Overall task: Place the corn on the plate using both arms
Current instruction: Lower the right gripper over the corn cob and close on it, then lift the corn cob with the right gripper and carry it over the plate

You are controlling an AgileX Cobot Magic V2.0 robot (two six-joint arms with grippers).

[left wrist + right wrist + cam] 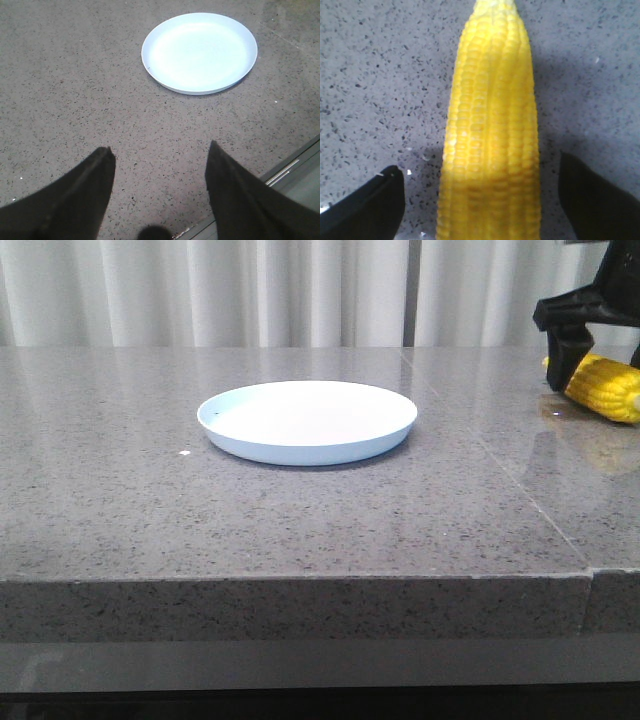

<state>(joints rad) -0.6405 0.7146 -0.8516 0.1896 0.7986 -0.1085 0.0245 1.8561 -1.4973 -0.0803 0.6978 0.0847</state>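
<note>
The pale blue-white plate [307, 420] sits empty on the grey stone table, near its middle; it also shows in the left wrist view [199, 51]. The yellow corn [603, 387] lies on the table at the far right. My right gripper [585, 365] is over it, open, one finger on each side of the cob [491, 135] with gaps between, not touching. My left gripper [160, 165] is open and empty above bare table, some way short of the plate; it is out of the front view.
The table's front edge [300, 580] runs across the front view. A seam [500, 465] in the stone runs between plate and corn. White curtains hang behind. A table edge with a metal strip [287, 170] shows beside the right finger of my left gripper.
</note>
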